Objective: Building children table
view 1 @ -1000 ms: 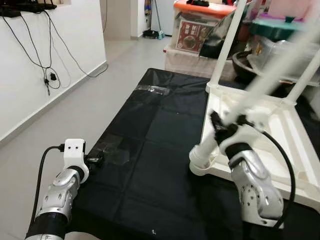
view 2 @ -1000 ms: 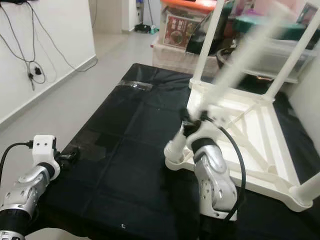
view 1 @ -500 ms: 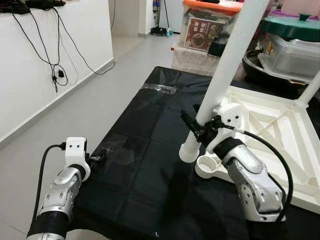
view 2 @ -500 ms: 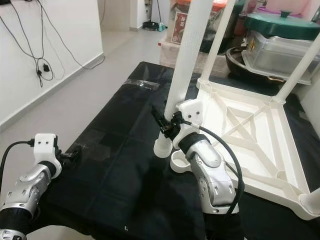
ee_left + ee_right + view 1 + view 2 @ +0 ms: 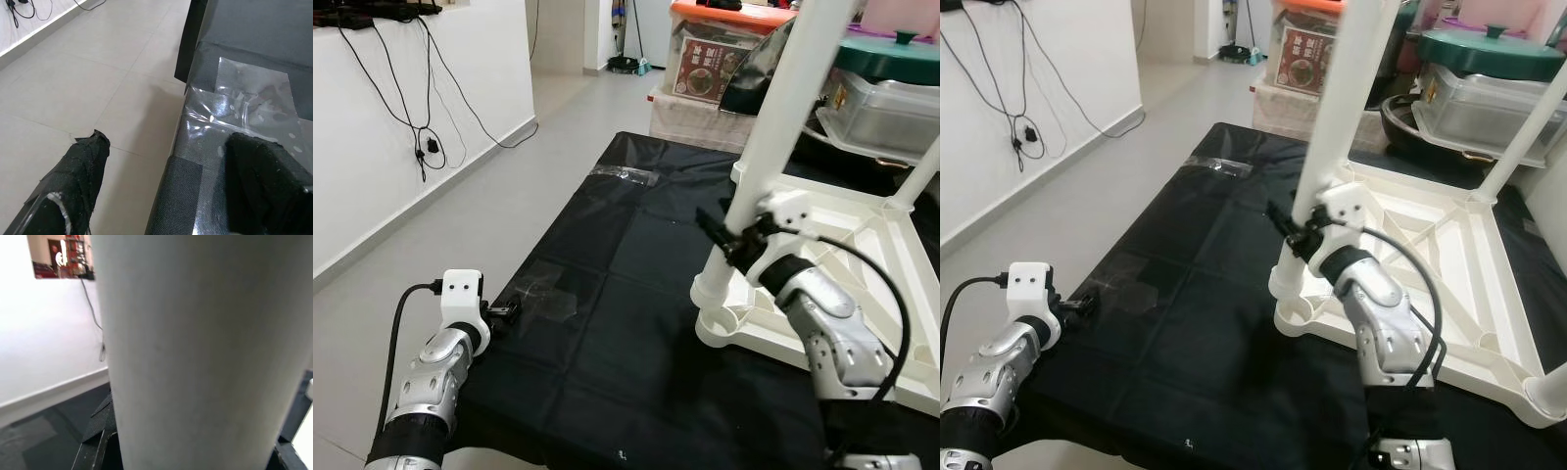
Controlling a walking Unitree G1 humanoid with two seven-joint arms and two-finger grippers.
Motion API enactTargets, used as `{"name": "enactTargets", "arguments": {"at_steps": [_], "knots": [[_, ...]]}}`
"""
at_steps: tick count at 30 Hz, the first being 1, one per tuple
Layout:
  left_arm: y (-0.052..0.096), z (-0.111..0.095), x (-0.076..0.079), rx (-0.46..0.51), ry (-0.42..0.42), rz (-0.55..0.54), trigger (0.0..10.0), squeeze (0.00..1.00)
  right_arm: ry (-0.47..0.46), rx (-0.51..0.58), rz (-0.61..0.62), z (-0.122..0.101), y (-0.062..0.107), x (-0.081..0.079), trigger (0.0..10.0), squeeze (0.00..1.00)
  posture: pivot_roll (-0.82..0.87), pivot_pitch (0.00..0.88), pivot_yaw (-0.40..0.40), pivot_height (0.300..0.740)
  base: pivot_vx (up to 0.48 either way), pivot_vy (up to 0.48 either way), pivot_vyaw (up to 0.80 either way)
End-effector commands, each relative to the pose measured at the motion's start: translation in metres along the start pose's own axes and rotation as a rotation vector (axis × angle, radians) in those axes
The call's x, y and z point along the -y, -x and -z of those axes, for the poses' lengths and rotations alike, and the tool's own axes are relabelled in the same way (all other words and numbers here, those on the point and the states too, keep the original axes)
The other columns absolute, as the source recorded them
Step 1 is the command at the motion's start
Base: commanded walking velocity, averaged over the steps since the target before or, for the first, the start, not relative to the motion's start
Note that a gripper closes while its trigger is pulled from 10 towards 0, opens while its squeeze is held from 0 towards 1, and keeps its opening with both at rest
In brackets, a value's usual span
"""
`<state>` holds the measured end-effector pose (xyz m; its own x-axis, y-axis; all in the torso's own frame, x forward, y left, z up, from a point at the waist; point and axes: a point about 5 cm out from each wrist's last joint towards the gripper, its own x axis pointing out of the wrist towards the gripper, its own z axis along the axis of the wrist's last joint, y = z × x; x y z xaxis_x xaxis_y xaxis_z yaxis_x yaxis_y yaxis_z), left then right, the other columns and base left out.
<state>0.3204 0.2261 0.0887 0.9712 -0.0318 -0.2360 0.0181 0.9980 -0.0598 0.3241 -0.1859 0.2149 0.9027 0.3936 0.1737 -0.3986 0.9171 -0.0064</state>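
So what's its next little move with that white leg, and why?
Probably press the leg straight down into the corner socket of the upturned table. The right gripper holds it, its foot sitting about at the socket, slightly tilted.

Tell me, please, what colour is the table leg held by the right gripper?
White; the table leg shows best in the right eye view.

white table leg (image 5: 195,352) stood upright, very close to camera | black fingers (image 5: 95,450) flanked its base | white wall (image 5: 49,342) behind | black cable (image 5: 93,308) hung down wall
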Motion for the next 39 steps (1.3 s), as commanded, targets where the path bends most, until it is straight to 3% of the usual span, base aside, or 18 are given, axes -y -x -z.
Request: {"name": "enactTargets", "arguments": {"at_steps": [1, 9, 13, 17, 28, 34, 37, 39], "knots": [[0.002, 0.016, 0.001, -0.065, 0.002, 0.002, 10.0, 0.00, -0.042, -0.012, 0.022, 0.003, 0.002, 0.005, 0.0, 0.00, 0.11, 0.000, -0.108, 0.740, 0.000, 0.000, 0.00], [0.003, 0.015, -0.002, -0.066, -0.002, -0.005, 10.0, 0.00, -0.163, -0.026, 0.070, 0.015, 0.010, 0.001, 0.0, 0.00, 0.12, 0.000, -0.109, 0.740, 0.000, 0.000, 0.00], [0.003, 0.015, -0.003, -0.066, -0.002, -0.006, 10.0, 0.00, -0.244, -0.039, 0.120, 0.030, 0.023, -0.007, 0.0, 0.00, 0.11, 0.000, -0.096, 0.740, 0.000, 0.000, 0.00], [0.003, 0.015, -0.003, -0.067, -0.003, -0.004, 10.0, 0.00, -0.251, -0.041, 0.136, 0.033, 0.026, -0.007, 0.0, 0.00, 0.11, 0.000, -0.096, 0.740, 0.000, 0.000, 0.00], [-0.001, 0.013, 0.001, -0.062, -0.009, 0.010, 10.0, 0.00, -0.233, -0.067, 0.308, 0.045, 0.034, 0.021, 0.0, 0.00, 0.11, 0.000, -0.090, 0.740, 0.000, 0.000, 0.00], [0.000, 0.013, 0.000, -0.062, -0.010, 0.008, 10.0, 0.00, -0.210, -0.088, 0.288, 0.047, 0.032, 0.021, 0.0, 0.00, 0.11, 0.000, -0.094, 0.740, 0.000, 0.000, 0.00], [0.000, 0.012, -0.003, -0.060, -0.012, 0.003, 10.0, 0.00, -0.098, -0.115, 0.200, 0.046, 0.028, 0.016, 0.0, 0.00, 0.12, 0.000, -0.096, 0.740, 0.000, 0.000, 0.00], [0.000, 0.012, -0.002, -0.059, -0.012, 0.003, 10.0, 0.00, -0.070, -0.120, 0.163, 0.044, 0.024, 0.012, 0.0, 0.00, 0.11, 0.000, -0.094, 0.740, 0.000, 0.000, 0.00]]}}
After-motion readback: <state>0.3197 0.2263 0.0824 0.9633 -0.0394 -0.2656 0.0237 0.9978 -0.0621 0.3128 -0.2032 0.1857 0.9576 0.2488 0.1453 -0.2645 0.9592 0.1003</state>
